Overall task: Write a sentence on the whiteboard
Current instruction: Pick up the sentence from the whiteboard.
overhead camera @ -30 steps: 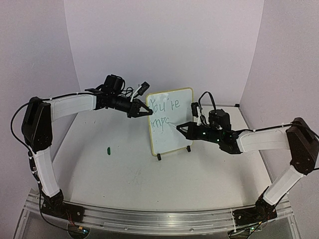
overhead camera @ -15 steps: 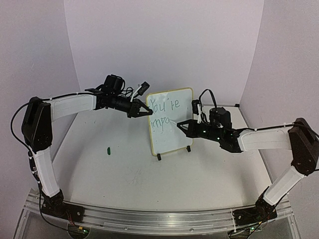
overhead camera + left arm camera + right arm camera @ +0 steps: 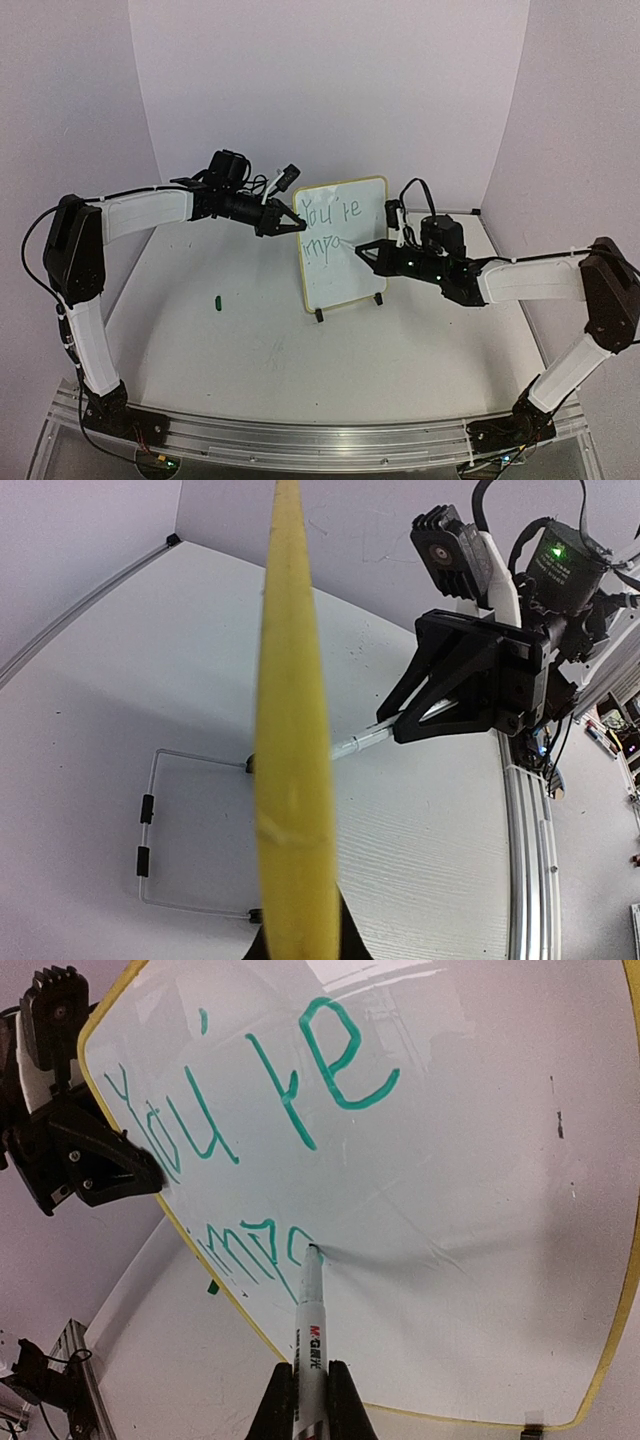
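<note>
Right gripper (image 3: 360, 251) clamping marker (image 3: 310, 1332), forearm level, tip on whiteboard (image 3: 356, 282), left gripper (image 3: 297, 224) pinching its edge.

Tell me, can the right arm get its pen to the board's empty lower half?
Probably yes: the marker in the right gripper touches the whiteboard, and nothing covers the bare area below.
</note>
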Available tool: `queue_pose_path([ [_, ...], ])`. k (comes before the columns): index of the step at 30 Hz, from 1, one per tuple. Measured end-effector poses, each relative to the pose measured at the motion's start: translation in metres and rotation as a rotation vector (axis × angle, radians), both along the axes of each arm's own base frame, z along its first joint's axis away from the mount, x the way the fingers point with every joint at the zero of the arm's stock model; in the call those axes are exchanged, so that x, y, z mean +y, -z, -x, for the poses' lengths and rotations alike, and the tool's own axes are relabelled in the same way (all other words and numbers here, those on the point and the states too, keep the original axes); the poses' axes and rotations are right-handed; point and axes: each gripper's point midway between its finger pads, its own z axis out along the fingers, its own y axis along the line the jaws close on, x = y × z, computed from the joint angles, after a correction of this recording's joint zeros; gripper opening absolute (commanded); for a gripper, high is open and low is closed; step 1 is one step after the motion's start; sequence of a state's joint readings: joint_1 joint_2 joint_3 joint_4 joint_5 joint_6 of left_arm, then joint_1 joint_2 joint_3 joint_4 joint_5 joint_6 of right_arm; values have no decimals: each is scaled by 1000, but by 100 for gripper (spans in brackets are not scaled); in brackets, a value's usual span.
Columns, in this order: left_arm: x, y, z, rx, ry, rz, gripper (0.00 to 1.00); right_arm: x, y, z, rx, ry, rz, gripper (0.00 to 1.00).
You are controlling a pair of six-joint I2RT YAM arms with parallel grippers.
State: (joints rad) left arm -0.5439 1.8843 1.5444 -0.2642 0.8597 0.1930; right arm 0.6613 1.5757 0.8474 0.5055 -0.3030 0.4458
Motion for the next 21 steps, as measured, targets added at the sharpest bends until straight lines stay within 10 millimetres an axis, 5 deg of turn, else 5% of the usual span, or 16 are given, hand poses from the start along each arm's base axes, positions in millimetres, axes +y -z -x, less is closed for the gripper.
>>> queue_pose_path([
  [12,0,0,0,-1,1,0,0,-7,-47,13,-79,-13,-67,0],
  [21,-1,0,1,-3,2,0,0,-14,-38,19,-49,-42,-58,0],
])
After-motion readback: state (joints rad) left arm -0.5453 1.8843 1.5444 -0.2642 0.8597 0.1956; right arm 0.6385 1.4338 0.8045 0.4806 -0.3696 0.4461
